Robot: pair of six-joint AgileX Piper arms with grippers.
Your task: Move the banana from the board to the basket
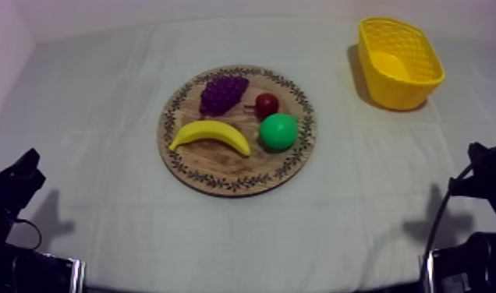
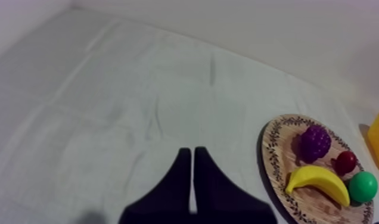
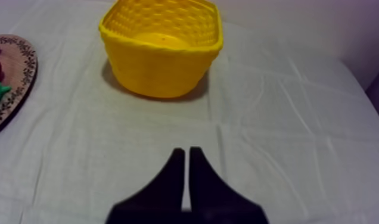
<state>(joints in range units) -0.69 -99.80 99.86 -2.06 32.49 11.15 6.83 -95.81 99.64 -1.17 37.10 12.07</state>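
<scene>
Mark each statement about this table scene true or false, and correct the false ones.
1. The banana lies on the wooden board. True.
2. The yellow basket holds fruit. False: it is empty.
3. The left end effector is shut on nothing. True.
4. The right end effector is open. False: its fingers lie together, shut on nothing.
5. The small red fruit touches the banana. False: they lie apart; it is beside the grapes.
</scene>
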